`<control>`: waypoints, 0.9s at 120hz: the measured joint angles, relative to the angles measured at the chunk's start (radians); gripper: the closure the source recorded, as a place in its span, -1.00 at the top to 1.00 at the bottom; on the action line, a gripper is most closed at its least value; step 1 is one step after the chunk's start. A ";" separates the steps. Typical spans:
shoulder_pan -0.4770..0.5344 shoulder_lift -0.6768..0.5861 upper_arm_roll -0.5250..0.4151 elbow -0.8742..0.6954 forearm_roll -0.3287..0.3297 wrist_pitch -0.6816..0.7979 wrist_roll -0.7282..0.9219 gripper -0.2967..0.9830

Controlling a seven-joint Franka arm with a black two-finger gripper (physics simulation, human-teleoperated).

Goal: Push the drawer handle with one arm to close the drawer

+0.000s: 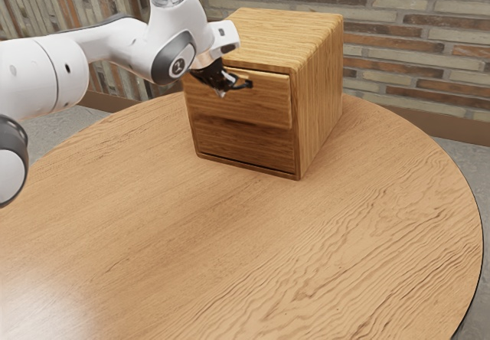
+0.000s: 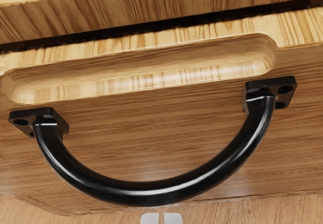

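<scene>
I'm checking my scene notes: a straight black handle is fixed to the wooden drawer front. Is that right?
The handle isn't straight: the wrist view shows it curved. It is black and fixed to the wooden drawer front.

No words, numbers or brand name can be read. One small pale emblem (image 1: 178, 67) stands on a dark round cap (image 1: 168, 57) on the side of the white arm (image 1: 122, 40), above the gripper (image 1: 221, 93) and toward the exterior view's left of it. The emblem is a light, rounded mark on the dark ground, too small to make out as a letter, number or name.
</scene>
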State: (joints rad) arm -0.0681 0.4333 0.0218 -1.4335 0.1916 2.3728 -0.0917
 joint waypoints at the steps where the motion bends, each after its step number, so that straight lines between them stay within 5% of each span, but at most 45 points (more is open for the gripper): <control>1: 0.000 0.000 0.000 0.000 0.000 0.002 0.000 -0.69; 70: -0.033 -0.035 0.013 -0.056 0.026 0.084 0.001 -0.69; 108: -0.189 -0.263 0.101 -0.064 0.015 -0.298 0.000 -0.69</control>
State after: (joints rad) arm -0.2572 0.1707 0.1231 -1.4974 0.2069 2.0751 -0.0917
